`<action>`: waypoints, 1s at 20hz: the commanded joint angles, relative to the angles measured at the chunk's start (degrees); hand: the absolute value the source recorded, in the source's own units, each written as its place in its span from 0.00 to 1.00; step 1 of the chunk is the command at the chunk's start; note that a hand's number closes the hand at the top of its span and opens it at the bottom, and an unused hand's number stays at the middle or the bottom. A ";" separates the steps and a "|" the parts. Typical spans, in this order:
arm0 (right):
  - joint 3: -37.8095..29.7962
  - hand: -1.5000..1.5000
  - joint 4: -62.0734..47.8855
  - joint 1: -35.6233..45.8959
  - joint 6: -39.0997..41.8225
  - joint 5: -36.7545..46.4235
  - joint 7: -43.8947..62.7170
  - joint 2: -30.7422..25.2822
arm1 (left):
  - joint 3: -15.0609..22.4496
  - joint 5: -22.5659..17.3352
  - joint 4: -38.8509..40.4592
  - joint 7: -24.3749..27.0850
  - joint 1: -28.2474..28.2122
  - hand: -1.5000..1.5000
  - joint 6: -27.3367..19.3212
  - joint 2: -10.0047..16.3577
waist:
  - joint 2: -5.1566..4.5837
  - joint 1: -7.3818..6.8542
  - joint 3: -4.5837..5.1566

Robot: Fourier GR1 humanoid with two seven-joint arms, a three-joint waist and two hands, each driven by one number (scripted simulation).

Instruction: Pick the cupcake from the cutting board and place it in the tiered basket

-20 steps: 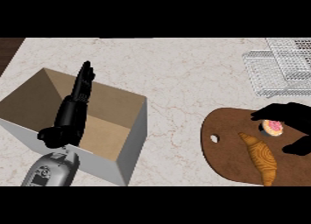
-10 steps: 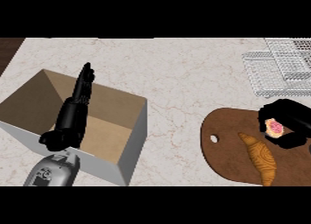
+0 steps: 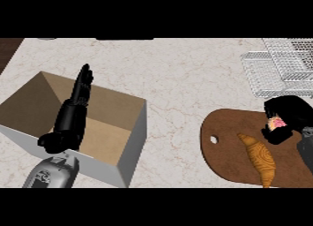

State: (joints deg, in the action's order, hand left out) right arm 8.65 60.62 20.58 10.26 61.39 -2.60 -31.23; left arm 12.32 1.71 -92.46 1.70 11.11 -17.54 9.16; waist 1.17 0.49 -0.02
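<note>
nearest you, the left hand lies over the open box, fingers straight, holding nothing. it takes no part in the job. you can see bare brown floor in the box and no item on it, though the hand and forearm hide a strip of the inside.

to the right, the board carries a croissant lying lengthwise near its middle; leave that where it is. at the board's far right edge, the right hand is curled round the cupcake. fingers and thumb wrap it so that only a patch of pink shows on the hand's left side. so the grasp looks made. you cannot tell from this view whether the cupcake has cleared the board or is resting on it.

farther back, past a narrow band of counter, stands the basket, white wire, its tiers running off the right edge. nothing shows in the tiers you can see.

by my reckoning you are about halfway through: the pick is done or nearly so. what is left is the lift, the short carry away from you to the basket, and the release into a tier. mind the wire rim as you go over it.
</note>
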 commanded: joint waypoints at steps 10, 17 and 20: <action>-7.80 1.00 28.36 3.39 12.55 -0.19 26.16 0.04 | -1.89 -0.51 3.82 -4.46 -2.52 0.50 -0.53 0.94 | -0.49 1.44 0.17; -17.68 1.00 42.34 8.33 26.89 -9.09 31.58 -3.50 | -2.89 -2.12 3.29 -3.06 -4.10 0.50 1.61 2.64 | -0.64 0.79 0.16; -21.54 1.00 45.50 10.34 33.17 -11.59 33.06 -7.00 | -1.19 -0.62 4.44 -2.42 -3.08 0.50 0.28 0.66 | -0.79 0.85 0.12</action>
State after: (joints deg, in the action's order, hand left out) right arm -8.36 101.13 28.44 36.45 53.19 28.06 -35.43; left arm 11.79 1.21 -92.94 0.82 10.60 -17.68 9.65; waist 1.16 1.51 -0.47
